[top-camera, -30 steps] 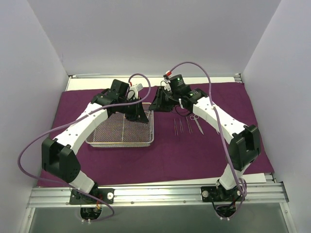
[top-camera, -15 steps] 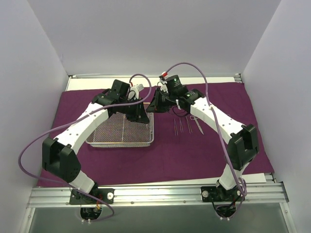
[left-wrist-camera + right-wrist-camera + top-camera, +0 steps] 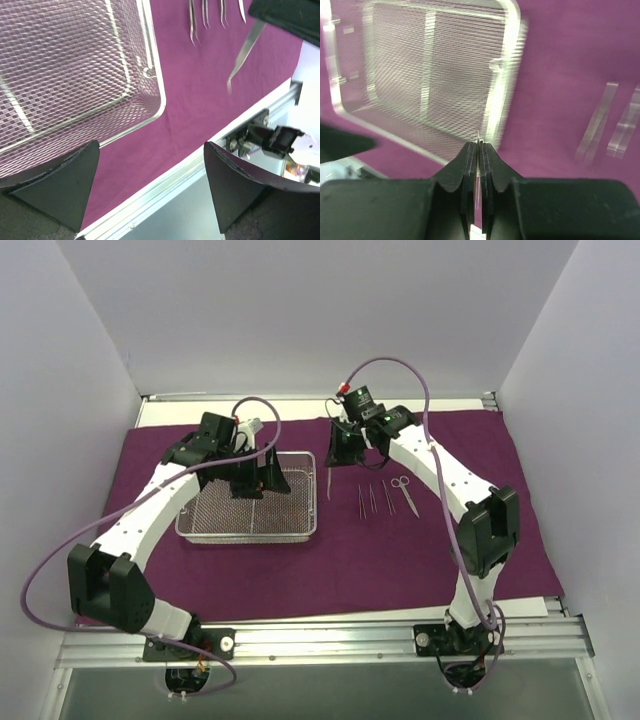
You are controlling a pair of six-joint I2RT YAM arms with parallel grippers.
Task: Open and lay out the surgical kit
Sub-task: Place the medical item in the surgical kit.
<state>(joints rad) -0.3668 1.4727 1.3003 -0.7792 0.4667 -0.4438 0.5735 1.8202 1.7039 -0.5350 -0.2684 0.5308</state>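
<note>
The dark purple cloth wrap [image 3: 400, 560] lies spread over the table. On it stands the silver wire-mesh tray [image 3: 196, 531], with nothing showing on its mesh [image 3: 75, 60] in the left wrist view. My left gripper [image 3: 255, 476] hangs over the tray's right half, open and empty, its fingers [image 3: 235, 185] wide apart. My right gripper [image 3: 340, 448] is shut on thin steel forceps [image 3: 328, 480] that hang just right of the tray, their tip [image 3: 478, 136] poking past the pads. Three forceps [image 3: 373, 499] and small scissors [image 3: 405, 494] lie in a row on the cloth.
White walls close in the left, right and back. An aluminium rail [image 3: 320, 635] with both arm bases runs along the near edge. A white strip [image 3: 530, 606] shows under the cloth's front right corner.
My left gripper opened and drew back left over the tray. My right gripper shut on the forceps and carried them up and rightward, off the tray's corner.
</note>
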